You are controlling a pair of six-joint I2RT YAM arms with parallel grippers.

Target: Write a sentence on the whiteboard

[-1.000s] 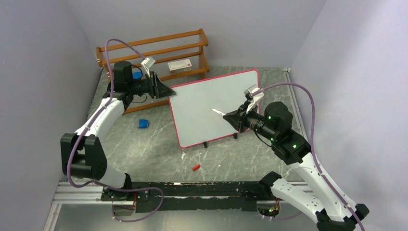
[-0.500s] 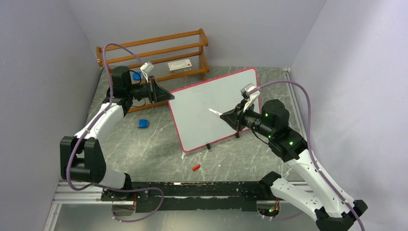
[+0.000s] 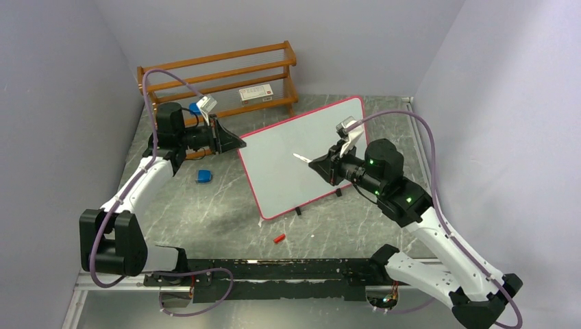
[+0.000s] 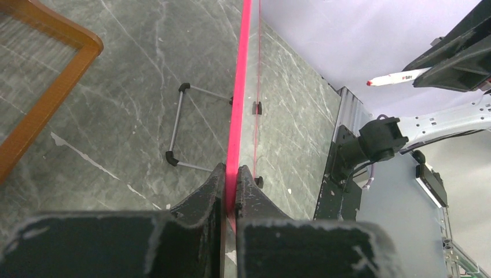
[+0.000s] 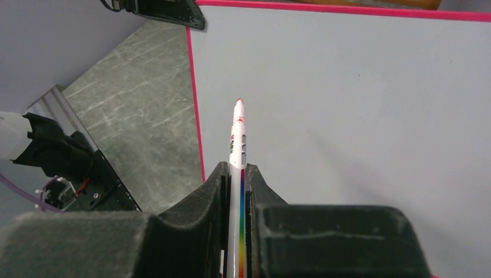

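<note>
Grey marbled surface (image 3: 205,205): left tool (image 4: 230,169) had just clamped the edge of a pink-rimmed white whiteboard (image 3: 288,171); right tool (image 5: 236,168) pinched a red-tipped marker (image 5: 236,139). Board blank, steadied for writing.

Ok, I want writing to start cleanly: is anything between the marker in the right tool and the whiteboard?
Nothing visible. The right tool holds the marker with its red tip aimed at the blank whiteboard. The left tool clamps the board's pink rim, well aside from that path.

Pink-rimmed whiteboard (image 3: 281,171), clean white face, propped upright, leaning back
</note>
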